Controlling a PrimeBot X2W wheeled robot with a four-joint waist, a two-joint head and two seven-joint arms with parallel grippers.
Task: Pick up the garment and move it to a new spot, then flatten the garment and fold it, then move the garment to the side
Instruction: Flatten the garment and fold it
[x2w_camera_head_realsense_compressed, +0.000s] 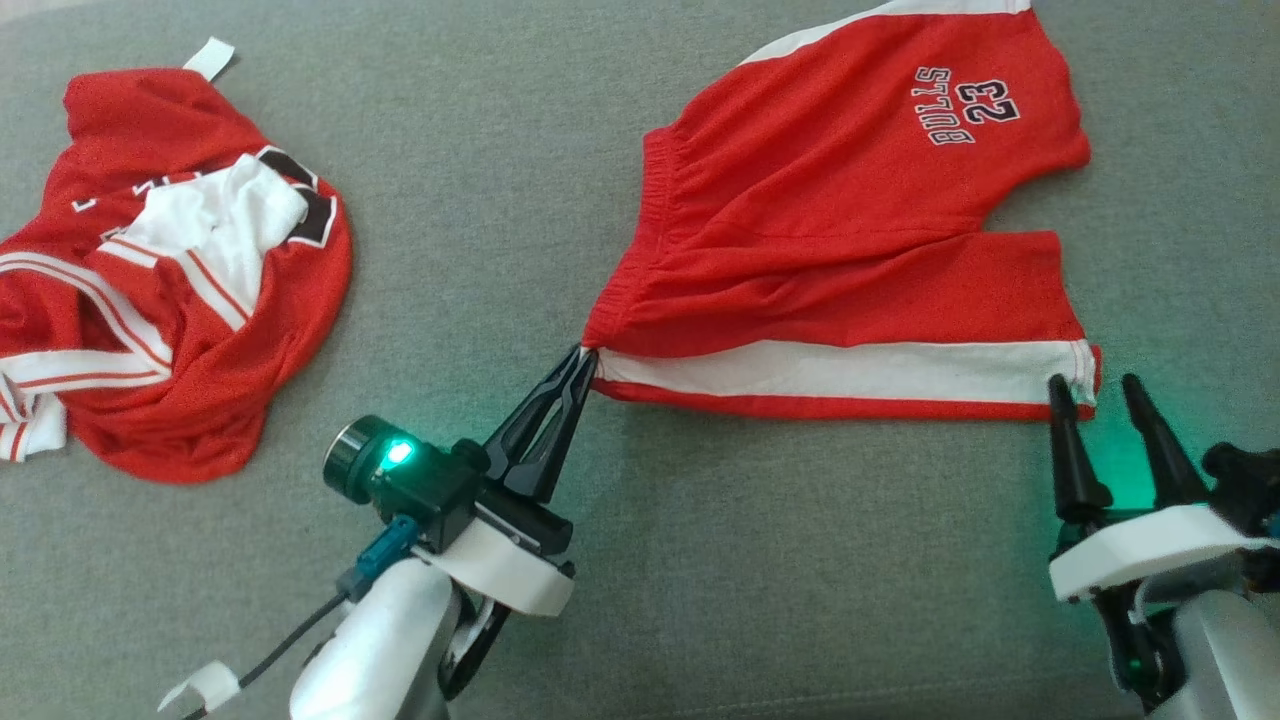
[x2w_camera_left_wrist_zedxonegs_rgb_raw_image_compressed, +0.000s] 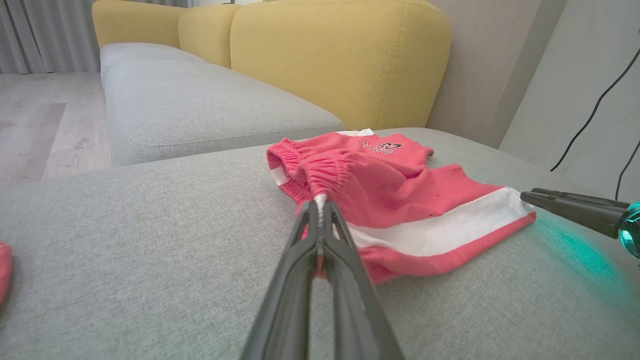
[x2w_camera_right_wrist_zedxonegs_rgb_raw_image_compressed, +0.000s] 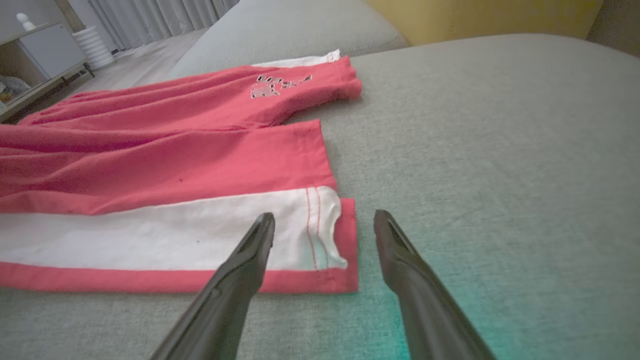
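- Garment: red shorts (x2w_camera_head_realsense_compressed: 840, 230) lie spread on the grey cushion (x2w_camera_head_realsense_compressed: 480, 150), right of centre in the head view (creases cross the upper leg).
- Left gripper (x2w_camera_head_realsense_compressed: 582, 360): fingers pinched together on the waistband corner, at the white stripe.
- Right gripper (x2w_camera_head_realsense_compressed: 1095, 388): fingers spread apart, straddling the hem corner, holding nothing.
- Risk: a pull by the left arm alone would drag and bunch the cloth, since the hem end is unsecured.
- Risk: the thin pinch may slip off the elastic under tension.
- Risk: the right fingers, closing low, could catch cushion fabric.
- A crumpled red jersey (x2w_camera_head_realsense_compressed: 170, 290) lies well apart on the left.
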